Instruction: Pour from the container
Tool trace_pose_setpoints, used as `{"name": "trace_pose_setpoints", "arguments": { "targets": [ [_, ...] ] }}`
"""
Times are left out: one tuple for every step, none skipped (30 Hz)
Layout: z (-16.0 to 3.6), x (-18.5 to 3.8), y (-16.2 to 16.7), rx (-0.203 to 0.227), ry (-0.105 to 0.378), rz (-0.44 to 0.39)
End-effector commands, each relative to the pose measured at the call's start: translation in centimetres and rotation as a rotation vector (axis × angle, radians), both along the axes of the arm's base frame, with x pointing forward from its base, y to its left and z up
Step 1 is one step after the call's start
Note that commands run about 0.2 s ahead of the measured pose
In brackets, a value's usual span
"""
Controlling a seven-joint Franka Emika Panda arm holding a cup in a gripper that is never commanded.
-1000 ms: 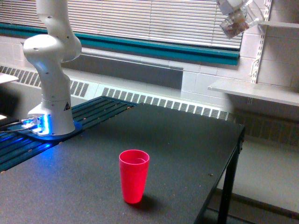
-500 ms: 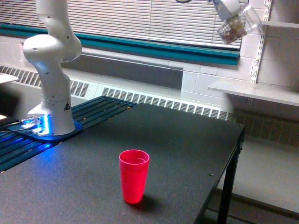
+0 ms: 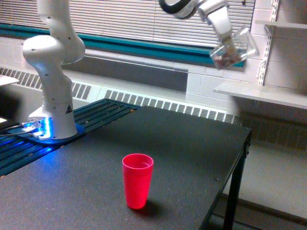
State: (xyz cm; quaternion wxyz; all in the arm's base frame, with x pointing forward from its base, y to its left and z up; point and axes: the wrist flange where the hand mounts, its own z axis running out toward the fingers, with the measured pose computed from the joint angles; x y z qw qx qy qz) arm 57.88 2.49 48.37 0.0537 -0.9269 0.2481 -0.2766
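Cup (image 3: 234, 48), clear thin plastic: light, crushable, slippery. Pincer (image 3: 229, 44) clamps sidewall, tilted, high above red cup (image 3: 137, 180). Keep mid-wall hold, gentle squeeze.

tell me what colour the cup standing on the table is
Red: the opaque plastic cup, exterior view.

red cup (image 3: 137, 180), black table (image 3: 192, 143), seemingly clear container (image 3: 232, 49)
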Motion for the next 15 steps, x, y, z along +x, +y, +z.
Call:
{"name": "trace_pose_setpoints", "arguments": {
  "targets": [
    [-2.6,-1.0,-3.9,-0.043,0.027,-0.013],
    [-3.0,-1.2,-4.5,-0.051,0.032,-0.016],
    [-3.3,-1.4,-5.0,-0.058,0.035,-0.020],
    [-3.6,-1.6,-5.5,-0.064,0.038,-0.023],
    [-4.0,-1.8,-6.0,-0.071,0.042,-0.026],
    [-4.3,-2.0,-6.6,-0.076,0.045,-0.031],
    [-4.6,-2.3,-7.1,-0.078,0.048,-0.036],
    [-4.9,-2.5,-7.7,-0.083,0.052,-0.038],
    [-5.1,-2.8,-8.2,-0.090,0.054,-0.040],
    [-5.4,-3.1,-8.7,-0.097,0.056,-0.046],
    [-5.7,-3.4,-9.3,-0.101,0.057,-0.054],
    [-5.9,-3.7,-9.9,-0.104,0.059,-0.062],
    [-6.3,-4.1,-10.4,-0.107,0.065,-0.068],
    [-6.6,-4.5,-10.9,-0.108,0.070,-0.074],
    [-7.0,-4.8,-11.4,-0.106,0.076,-0.081]
  ]
}}
